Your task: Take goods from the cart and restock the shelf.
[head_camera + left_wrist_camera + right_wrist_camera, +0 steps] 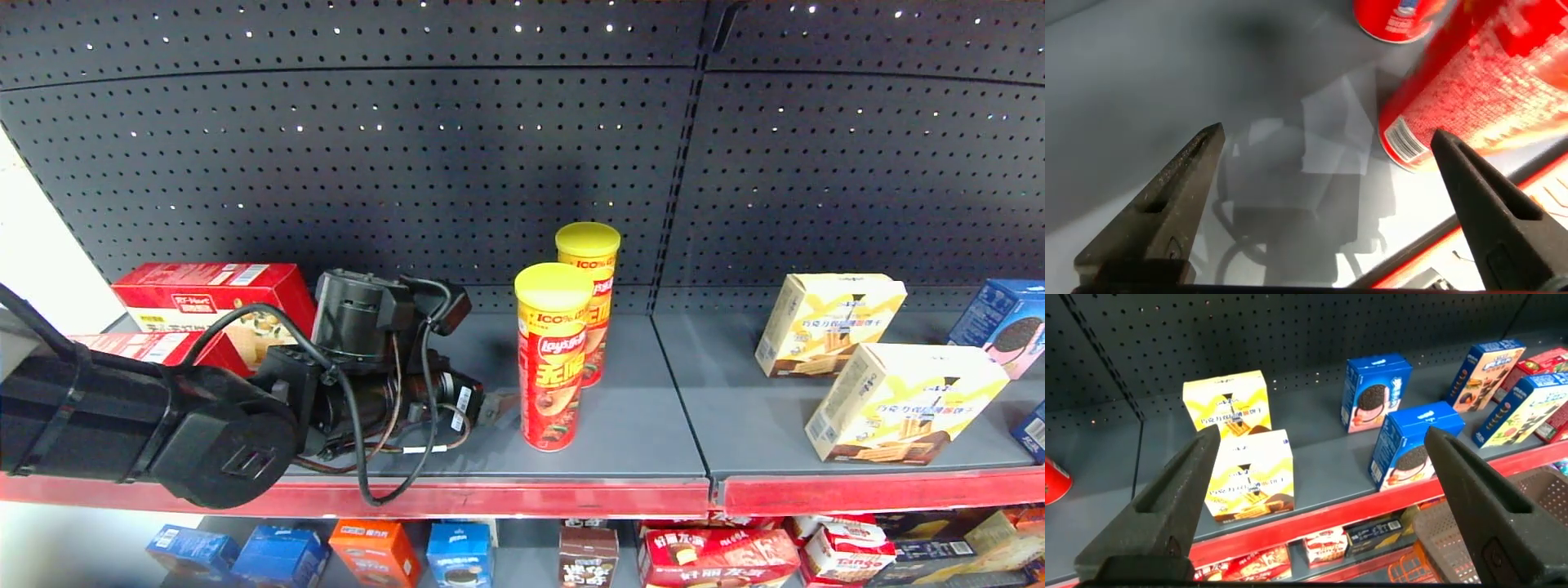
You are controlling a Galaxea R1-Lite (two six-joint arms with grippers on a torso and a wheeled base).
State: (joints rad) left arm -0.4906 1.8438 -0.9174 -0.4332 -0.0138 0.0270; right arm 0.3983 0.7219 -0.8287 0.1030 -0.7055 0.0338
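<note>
**Head view.** A grey shelf [637, 425] with a red front strip runs across the frame, backed by dark pegboard [408, 147]. At centre stand two upright crisp tubes with yellow lids and red-and-yellow labels in bold print. The front can [552, 359] is near the shelf's edge and the rear can [589, 302] is just behind it. From the lower left, the left gripper [496, 403] lies low over the shelf, its tip just beside the front can's lower half. Whether it touches cannot be told. At left, behind the arm, sits a red box [214, 304] with white print. At right are two cream-and-yellow wafer boxes, one at the back [829, 322] and one nearer the edge [906, 402]. A blue biscuit box [1008, 322] is at the right border. Along the bottom, a lower shelf holds blue, orange and red packs [367, 551].

**Left wrist view.** The left gripper [1327, 135] is spread wide over bare grey shelf [1167, 73]. The front can [1470, 90], blurred red with a barcode by its base, stands at one fingertip, unheld. The rear can [1392, 20] is beyond it.

**Right wrist view.** The right gripper [1323, 434] is also spread wide, out in front of the shelf [1102, 465]. Beyond it stand the wafer boxes [1249, 475] and two blue biscuit boxes [1413, 445] picturing dark sandwich biscuits. A mesh basket [1535, 494] is below the shelf's edge.
</note>
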